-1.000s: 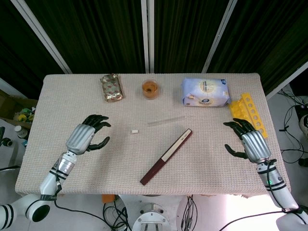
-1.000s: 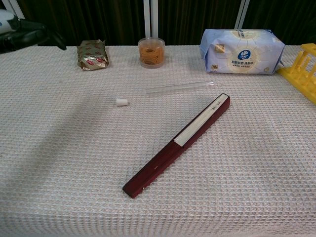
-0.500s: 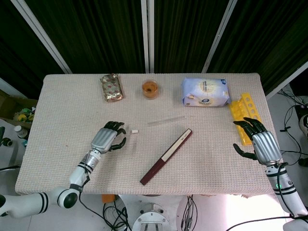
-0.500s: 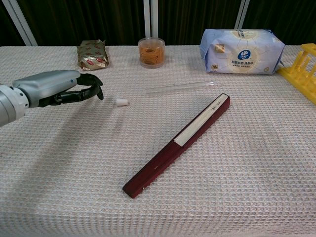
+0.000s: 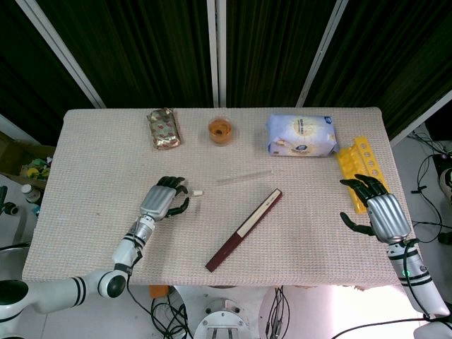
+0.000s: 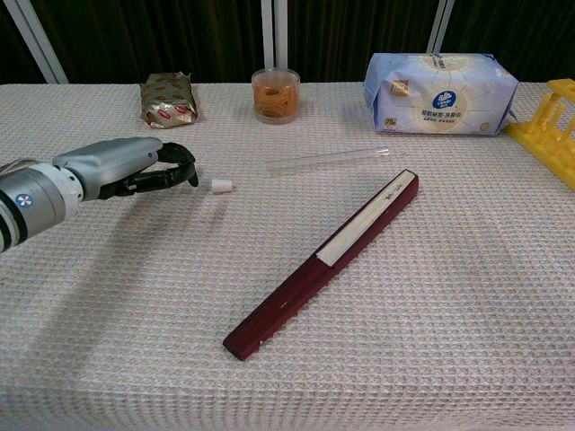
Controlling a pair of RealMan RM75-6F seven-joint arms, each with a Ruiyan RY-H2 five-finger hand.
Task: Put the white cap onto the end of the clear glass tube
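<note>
Left hand (image 6: 135,166) empty, fingers apart, beside white cap (image 6: 222,185) — clear glass tube (image 6: 328,159) faint.

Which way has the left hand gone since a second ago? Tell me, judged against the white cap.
Yes. The left hand has moved rightward toward the white cap, which lies where it did; its fingertips are now just short of the cap, not touching.

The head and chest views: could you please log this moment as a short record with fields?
cap: small white cap lies on the cloth, not held
tube: clear glass tube lies beside the dark red folded fan, uncapped
left hand: left hand is just short of the cap, fingers curled, holding nothing
right hand: right hand is open near the yellow plastic rack
</note>
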